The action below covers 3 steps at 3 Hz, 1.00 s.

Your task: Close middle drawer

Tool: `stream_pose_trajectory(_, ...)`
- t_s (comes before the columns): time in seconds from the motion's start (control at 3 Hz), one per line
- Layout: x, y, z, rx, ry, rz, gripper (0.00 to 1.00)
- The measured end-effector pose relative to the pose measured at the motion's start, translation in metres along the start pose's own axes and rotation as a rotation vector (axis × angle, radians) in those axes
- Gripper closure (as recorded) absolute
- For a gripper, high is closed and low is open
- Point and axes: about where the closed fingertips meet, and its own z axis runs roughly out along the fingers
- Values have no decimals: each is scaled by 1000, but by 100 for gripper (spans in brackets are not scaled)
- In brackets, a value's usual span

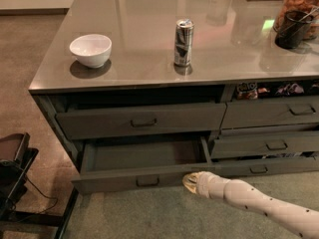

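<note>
No legible text on can (183, 43), pincer (191, 182) at middle drawer (109, 179) front

The middle drawer (114, 179) is a wide, dark grey-brown drawer with a flat front and a small dark bail handle (148, 180) at the centre of that front. It stands pulled well out from the left stack of the desk (149, 49), so its side walls and floor show from above. Its front sits level, at mid-height. The claw (192, 182) is at the right end of the drawer front, just beside it; whether they touch cannot be told.
</note>
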Motion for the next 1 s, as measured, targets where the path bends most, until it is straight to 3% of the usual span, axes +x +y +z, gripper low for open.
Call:
stream_pose_trajectory(0.67, 8, -35, 14, 94, -10, -32, 100)
stream_pose_trajectory(1.0, 12, -54, 22, 116, -8, -44, 100)
